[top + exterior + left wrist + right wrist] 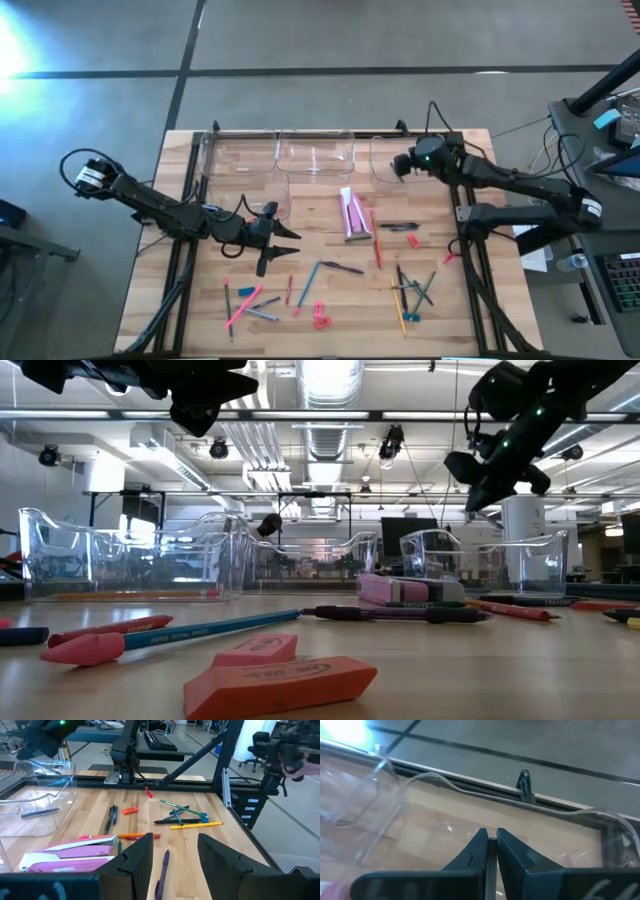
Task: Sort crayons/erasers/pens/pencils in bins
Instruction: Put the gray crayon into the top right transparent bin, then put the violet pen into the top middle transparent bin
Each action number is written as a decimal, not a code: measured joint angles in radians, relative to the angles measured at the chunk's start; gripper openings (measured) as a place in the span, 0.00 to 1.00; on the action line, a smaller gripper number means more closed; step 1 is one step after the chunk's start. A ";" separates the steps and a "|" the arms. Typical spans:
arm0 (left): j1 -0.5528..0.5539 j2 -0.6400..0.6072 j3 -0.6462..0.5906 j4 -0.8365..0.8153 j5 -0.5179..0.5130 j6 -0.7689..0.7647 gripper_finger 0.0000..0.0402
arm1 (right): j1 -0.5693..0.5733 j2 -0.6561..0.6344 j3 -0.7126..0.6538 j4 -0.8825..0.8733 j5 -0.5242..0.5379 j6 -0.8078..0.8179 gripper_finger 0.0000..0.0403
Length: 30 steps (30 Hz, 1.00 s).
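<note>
The right tool (398,164) hovers over the bins (315,155) at the worktop's (330,290) twelve-to-one o'clock edge, fingers pressed together on nothing. The left tool (283,240), spread and empty, hangs toward nine o'clock. Erasers (280,682) lie near six o'clock.

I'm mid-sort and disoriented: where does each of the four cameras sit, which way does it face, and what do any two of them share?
High view: overhead, straight down on the table; both arms, left pincer, right pincer.
Low view: table height, level across erasers to the bins; arms overhead.
Left wrist view: past its open fingers across the table toward the right arm's side.
Right wrist view: past its shut fingers down into a bin.
Shared: the pink box shows in the high, low and left wrist views.
</note>
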 joint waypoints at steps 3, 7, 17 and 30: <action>0.000 0.000 0.000 0.000 0.000 0.000 0.35 | -0.028 0.013 0.000 0.003 -0.028 -0.016 0.08; 0.000 0.000 0.000 0.000 0.000 0.000 0.35 | -0.028 0.012 0.004 0.005 -0.051 -0.028 0.16; 0.000 0.000 -0.004 -0.001 0.000 -0.002 0.35 | 0.027 -0.013 0.054 -0.004 -0.314 -0.111 0.41; 0.000 0.058 -0.005 -0.008 0.001 -0.001 0.35 | 0.692 0.019 0.055 0.077 -0.137 -0.055 0.36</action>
